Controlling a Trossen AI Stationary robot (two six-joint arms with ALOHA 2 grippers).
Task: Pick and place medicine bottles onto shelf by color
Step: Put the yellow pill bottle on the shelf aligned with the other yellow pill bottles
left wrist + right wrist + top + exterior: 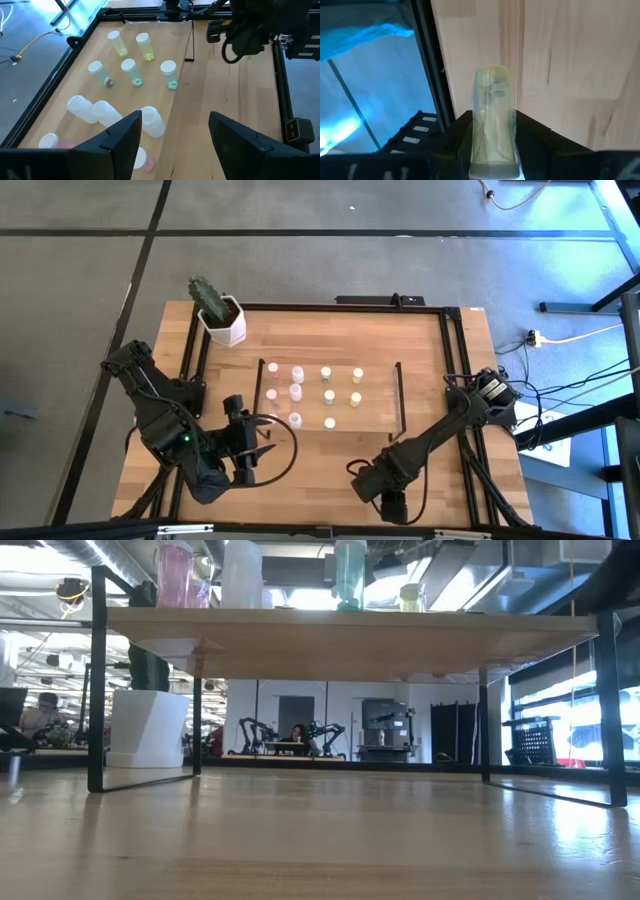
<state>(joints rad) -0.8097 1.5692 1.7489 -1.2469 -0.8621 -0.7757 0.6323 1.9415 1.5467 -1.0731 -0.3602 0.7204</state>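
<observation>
The shelf (378, 418) stands mid-table, and small bottles stand on it in rows: pink (272, 395), white (296, 392), pale green (327, 395) and yellow (357, 397). They also show in the left wrist view, with the yellow ones (145, 46) far and the white ones (102, 112) near. My left gripper (175, 135) is open and empty at the shelf's near left corner (262, 442). My right gripper (492, 145) is near the table's front edge (392, 502), shut on a pale yellowish bottle (492, 115). My right gripper pinches the yellowish bottle between its two fingers by the sides near its cap end (492, 150). The bottle lies along the fingers, its pale cap (495, 174) toward the wrist and its bottom pointing forward beyond the fingertips, over the wood near the table's edge.
A white hexagonal pot with a cactus (222, 320) stands at the far left, beside the shelf. The table's black frame rail (432, 60) runs close to my right gripper. Bare wood lies in front of the shelf (320, 465). My right arm (260, 30) shows to the right of the shelf.
</observation>
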